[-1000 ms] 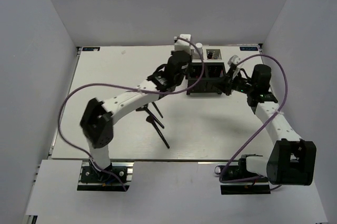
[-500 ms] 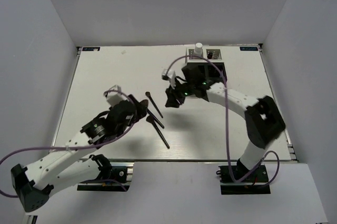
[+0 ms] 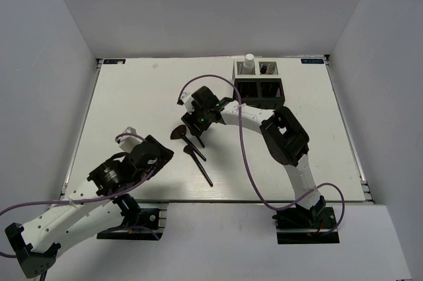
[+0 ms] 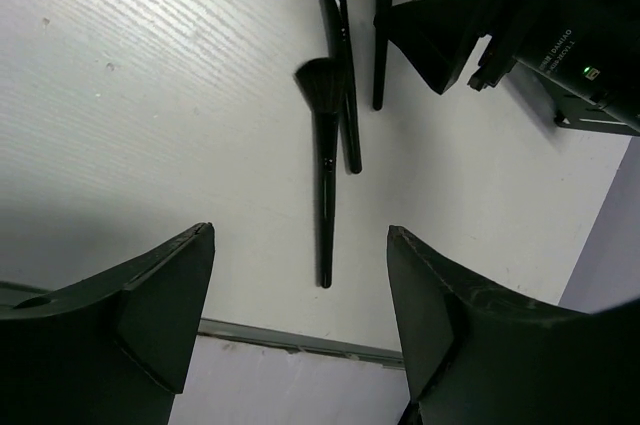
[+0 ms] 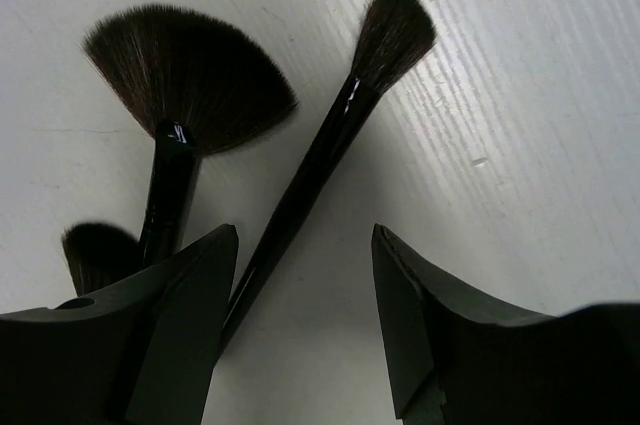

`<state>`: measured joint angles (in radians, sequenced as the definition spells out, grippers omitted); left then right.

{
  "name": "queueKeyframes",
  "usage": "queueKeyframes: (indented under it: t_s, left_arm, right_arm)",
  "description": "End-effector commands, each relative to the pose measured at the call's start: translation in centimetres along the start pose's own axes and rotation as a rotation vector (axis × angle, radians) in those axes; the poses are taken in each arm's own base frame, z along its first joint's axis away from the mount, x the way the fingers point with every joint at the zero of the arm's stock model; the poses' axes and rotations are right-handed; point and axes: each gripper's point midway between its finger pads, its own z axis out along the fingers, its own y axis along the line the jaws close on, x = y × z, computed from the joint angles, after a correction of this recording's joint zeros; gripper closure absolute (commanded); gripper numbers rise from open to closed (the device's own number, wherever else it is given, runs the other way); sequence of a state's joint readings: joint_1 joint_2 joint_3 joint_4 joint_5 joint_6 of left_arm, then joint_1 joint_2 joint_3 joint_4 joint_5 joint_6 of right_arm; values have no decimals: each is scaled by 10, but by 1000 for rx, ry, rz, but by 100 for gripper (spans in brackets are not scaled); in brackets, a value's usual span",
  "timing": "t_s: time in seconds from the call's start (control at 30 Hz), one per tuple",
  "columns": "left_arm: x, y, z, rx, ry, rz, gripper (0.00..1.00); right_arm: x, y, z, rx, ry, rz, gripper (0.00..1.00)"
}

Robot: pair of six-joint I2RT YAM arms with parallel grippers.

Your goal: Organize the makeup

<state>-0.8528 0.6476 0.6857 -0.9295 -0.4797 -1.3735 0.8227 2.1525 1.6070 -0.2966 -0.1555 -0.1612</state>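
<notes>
Currently the right gripper (image 5: 303, 240) hangs low over the brushes in the middle of the table (image 3: 132, 96), fingers spread, nothing in them. The slim brush (image 5: 322, 150) runs up between its two fingers, handle nearer the left-hand one in that wrist view, tuft at upper right. The fan brush (image 5: 190, 85) lies just beside it at upper left. A round brush (image 4: 319, 85) lies in the centre of the left wrist view. There, the left gripper (image 4: 300, 235) is spread and empty too, at lower left of the overhead view, apart from the brushes. The mesh organizer (image 3: 260, 89) stands top centre, with a white-capped bottle (image 3: 249, 63) at its back edge. The step in hand looks like picking up the slim brush. Next move calls for dropping lower, centring on the handle, closing, then carrying it to an organizer slot without dragging the fan brush along.
</notes>
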Motion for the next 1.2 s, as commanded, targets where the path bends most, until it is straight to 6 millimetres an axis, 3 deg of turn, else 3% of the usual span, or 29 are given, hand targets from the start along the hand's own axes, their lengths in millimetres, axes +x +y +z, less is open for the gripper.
queueKeyframes:
  t_s: [0.0, 0.23, 0.33, 0.47, 0.63, 0.73, 0.8, 0.83, 0.87, 0.93, 0.97, 1.03, 1.07, 1.13, 1.17]
  left_arm:
    - [7, 11, 2, -30, 21, -23, 21]
    - [14, 7, 7, -31, 43, -11, 21]
    - [21, 7, 13, -55, 66, 1, 21]
    - [32, 3, 24, -83, 102, 19, 22]
    - [44, -6, 38, -90, 132, 44, 24]
    - [52, -11, 46, -68, 151, 60, 26]
    - [56, -16, 51, -52, 163, 69, 27]
    - [59, -14, 55, -67, 167, 81, 28]
    - [61, -13, 58, -73, 171, 91, 28]
    - [63, -15, 64, -74, 167, 106, 30]
    - [64, -14, 71, -82, 164, 118, 31]
    - [68, -12, 77, -89, 174, 139, 31]
    - [72, -8, 83, -110, 180, 159, 32]
    - [76, -11, 87, -103, 192, 171, 32]
    - [79, -11, 89, -108, 201, 184, 32]
  right_arm:
    - [-14, -7, -2, 64, -20, -15, 38]
    - [6, -5, 18, 112, 35, -48, 44]
    - [20, -22, 23, 181, 75, -48, 50]
    - [39, -25, 22, 140, 127, -25, 57]
    - [45, -29, 8, 33, 131, 15, 83]
    - [34, -27, -10, -78, 87, 33, 100]
    - [13, -25, -35, -191, 5, 13, 100]
    - [2, -12, -49, -300, -50, 10, 100]
    - [-13, -21, -75, -322, -129, -25, 100]
    - [-26, -13, -104, -399, -215, -59, 100]
    - [-44, -7, -137, -450, -307, -96, 100]
    - [-47, -9, -167, -496, -389, -117, 100]
    - [-58, -8, -190, -487, -453, -160, 100]
    - [-50, -16, -209, -480, -496, -136, 100]
    - [-61, -16, -227, -454, -560, -186, 100]
